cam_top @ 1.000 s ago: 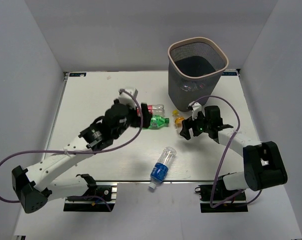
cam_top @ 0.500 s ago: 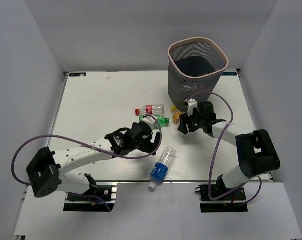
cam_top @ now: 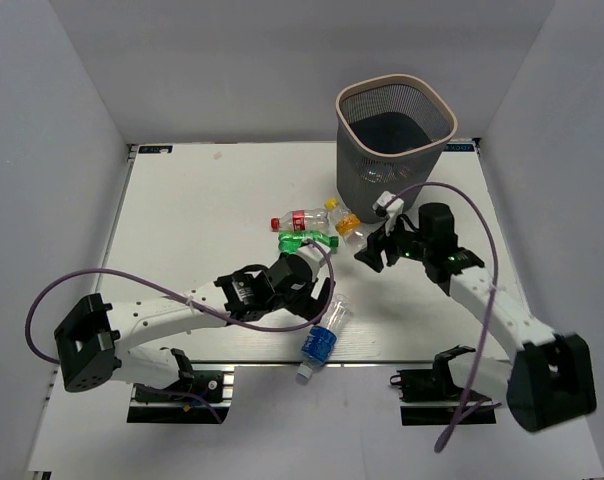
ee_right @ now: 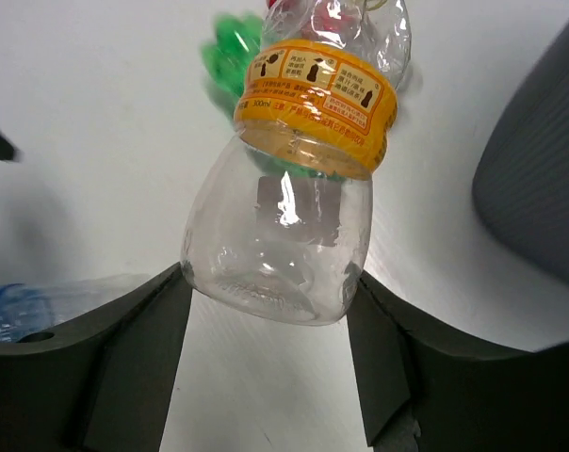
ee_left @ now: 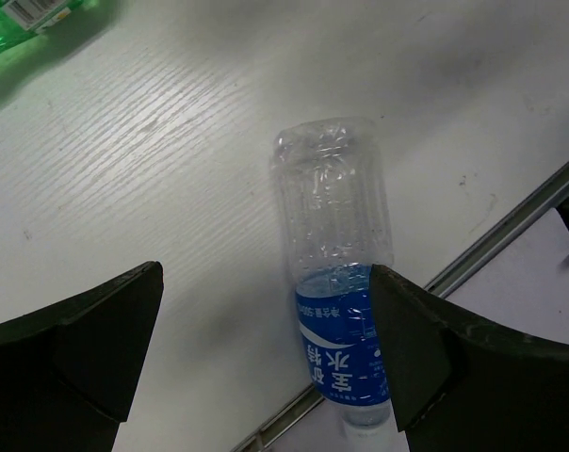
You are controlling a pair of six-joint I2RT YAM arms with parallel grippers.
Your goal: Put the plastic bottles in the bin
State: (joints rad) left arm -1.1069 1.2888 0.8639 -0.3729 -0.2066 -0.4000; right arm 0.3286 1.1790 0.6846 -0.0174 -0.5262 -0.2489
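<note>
The dark mesh bin (cam_top: pixel 394 150) stands at the back right; its wall shows in the right wrist view (ee_right: pixel 539 179). My right gripper (cam_top: pixel 368 250) (ee_right: pixel 268 282) is shut on the base of a clear bottle with an orange label (cam_top: pixel 344 219) (ee_right: pixel 313 104), held just left of the bin. My left gripper (cam_top: pixel 317 306) (ee_left: pixel 266 282) is open, with its jaws still above a clear bottle with a blue label (cam_top: pixel 323 336) (ee_left: pixel 339 282) that lies at the near table edge. A red-labelled bottle (cam_top: pixel 300 219) and a green bottle (cam_top: pixel 308 240) (ee_left: pixel 21 28) lie mid-table.
The blue-labelled bottle's cap end hangs over the metal rail (ee_left: pixel 492 240) at the table's near edge. The green bottle shows blurred behind the held bottle (ee_right: pixel 230 47). Grey walls close in both sides. Purple cables loop off both arms.
My left gripper has moved from the red and green bottles toward the near edge and now hovers above the blue-labelled bottle. My right gripper has closed on the orange-labelled bottle and raised it.
</note>
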